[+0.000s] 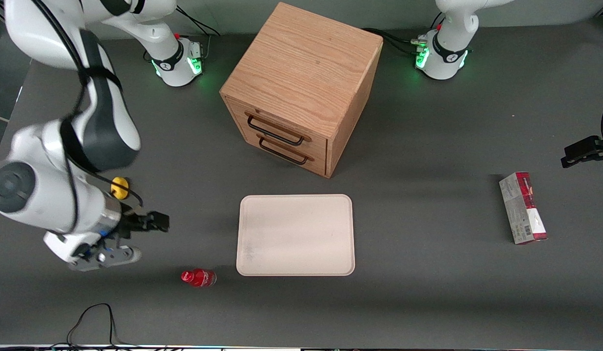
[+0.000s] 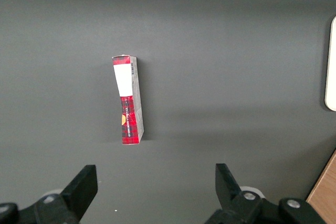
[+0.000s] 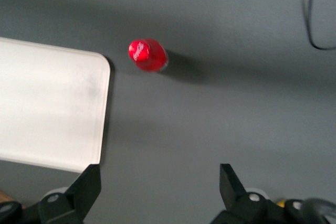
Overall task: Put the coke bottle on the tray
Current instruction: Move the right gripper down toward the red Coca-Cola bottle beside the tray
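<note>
Tray (image 3: pixel 47 103) cut off at the picture's edge; tool (image 3: pixel 157 182) fingertips only, spread.

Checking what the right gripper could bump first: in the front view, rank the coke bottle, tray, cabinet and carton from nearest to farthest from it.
From the gripper, open above the table:
1. Coke bottle, nearer the camera.
2. Tray, beside the bottle.
3. Wooden cabinet, farther from the camera.
4. Red-and-grey carton, toward the parked arm's end.

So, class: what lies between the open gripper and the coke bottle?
Only bare table. The right wrist view shows the gripper open, with nothing between it and the coke bottle, which stands beside the tray.
</note>
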